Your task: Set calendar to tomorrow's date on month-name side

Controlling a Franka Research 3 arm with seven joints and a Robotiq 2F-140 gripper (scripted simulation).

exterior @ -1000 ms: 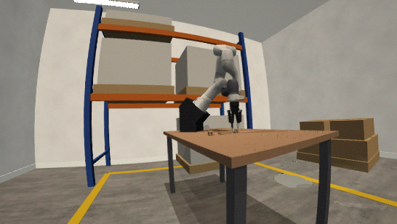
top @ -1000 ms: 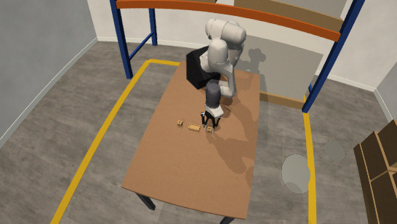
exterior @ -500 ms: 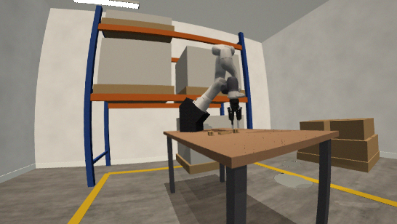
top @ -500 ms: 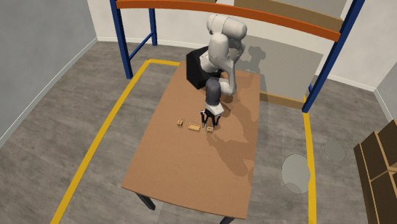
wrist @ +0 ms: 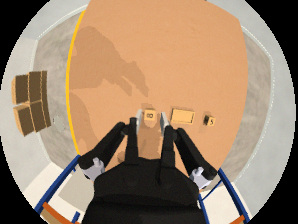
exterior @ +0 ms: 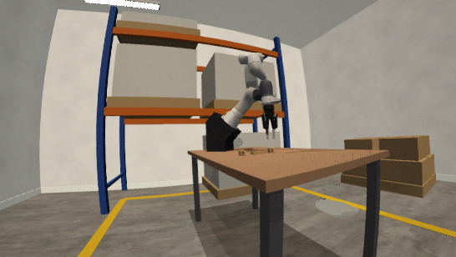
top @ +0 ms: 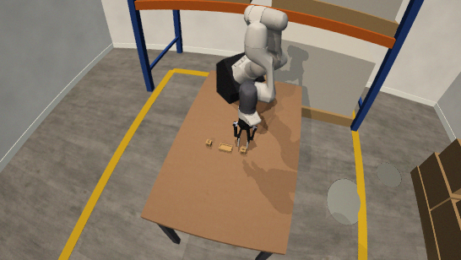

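Note:
The small wooden tray [top: 225, 148] lies flat on the table with no cube in it. One wooden cube [top: 208, 143] stands on the table left of the tray. The other cube [top: 243, 149] stands on the table right of the tray. My gripper [top: 244, 141] hangs above this right cube with its fingers partly open and nothing between them. The side view shows the gripper [exterior: 270, 131] well above the cube [exterior: 271, 149]. In the wrist view the cube [wrist: 150, 117] shows between the fingertips, with the tray [wrist: 182, 116] and the other cube [wrist: 209, 120] beside it. The digits there read 8 on the cube between the fingertips and 5 on the other.
The robot's black base [top: 228, 82] stands at the far end of the table. A blue and orange shelf rack [exterior: 188, 75] with big boxes stands behind. Cardboard boxes [exterior: 390, 163] are stacked on the floor at the right.

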